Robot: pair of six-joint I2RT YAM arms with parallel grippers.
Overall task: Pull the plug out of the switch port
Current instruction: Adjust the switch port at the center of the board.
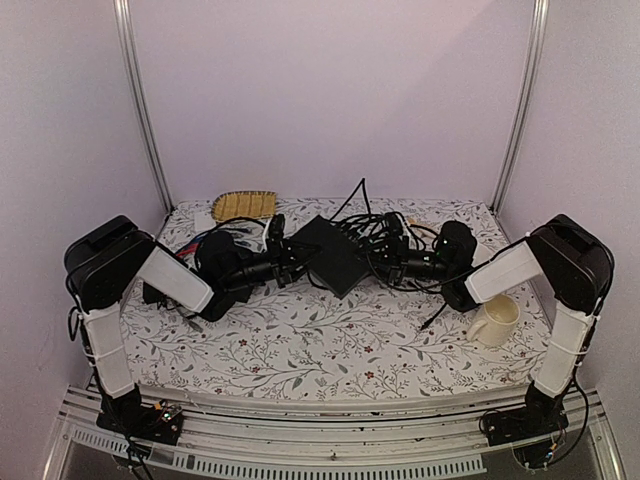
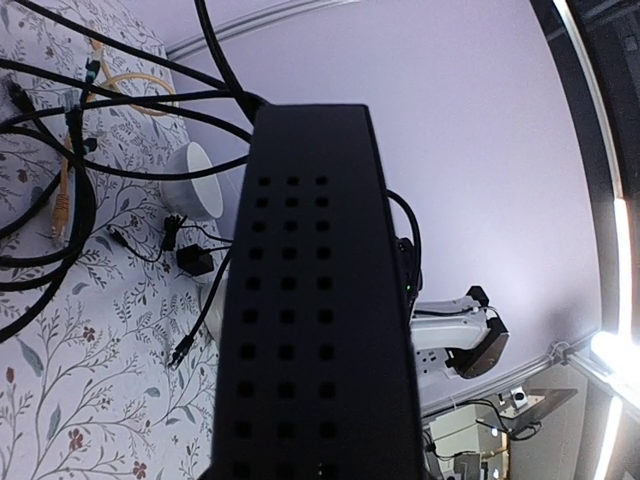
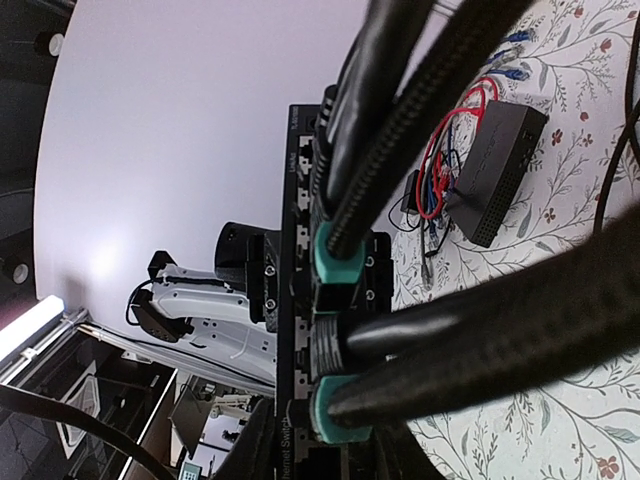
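Observation:
The switch [image 1: 330, 255], a flat matte-black box, is held tilted above the table between both arms. My left gripper [image 1: 292, 262] is shut on its left end. In the left wrist view its vented face [image 2: 300, 300] fills the middle and hides my fingers. In the right wrist view the port edge [image 3: 297, 200] faces me with several thick black cables plugged in. My right gripper [image 3: 330, 445] sits close on both sides of the lowest teal-booted plug [image 3: 335, 405], which is seated in its port. Another teal plug [image 3: 338, 262] sits above it.
A tangle of black cables [image 1: 390, 230] lies behind the switch. A cream mug [image 1: 495, 320] stands at the right. A yellow dish [image 1: 245, 205] is at the back. A second black box with red and blue wires [image 3: 495, 170] lies on the floral cloth, and a white bowl [image 2: 195, 180] stands at the right.

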